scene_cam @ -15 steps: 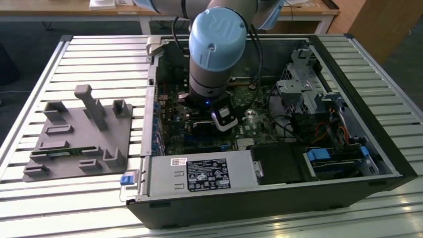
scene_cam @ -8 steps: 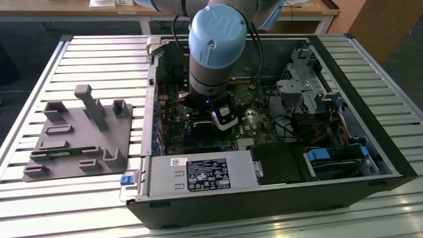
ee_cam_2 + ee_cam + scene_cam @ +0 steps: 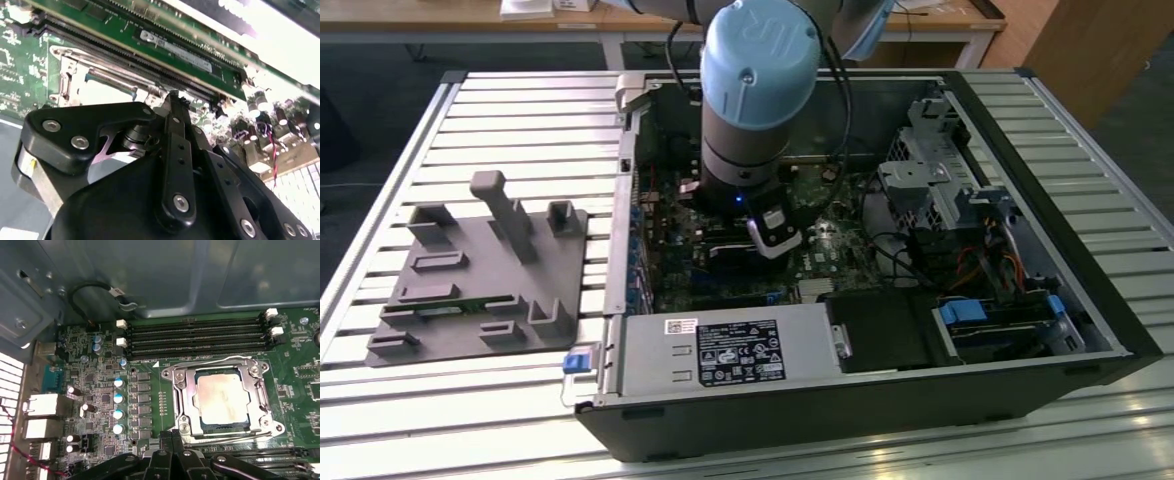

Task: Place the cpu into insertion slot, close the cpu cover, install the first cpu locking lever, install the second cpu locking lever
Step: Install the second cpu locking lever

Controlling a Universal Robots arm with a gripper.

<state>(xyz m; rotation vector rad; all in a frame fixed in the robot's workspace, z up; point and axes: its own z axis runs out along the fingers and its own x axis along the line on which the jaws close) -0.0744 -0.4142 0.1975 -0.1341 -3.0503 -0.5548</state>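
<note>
First wrist view shows us the cpu seated in the insertion slot under the closed cpu cover, our empty gripper pressed together beside it, likely for the levers.

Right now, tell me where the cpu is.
In the first wrist view the cpu sits in the insertion slot, framed by the cpu cover, beside the memory slots.
</note>
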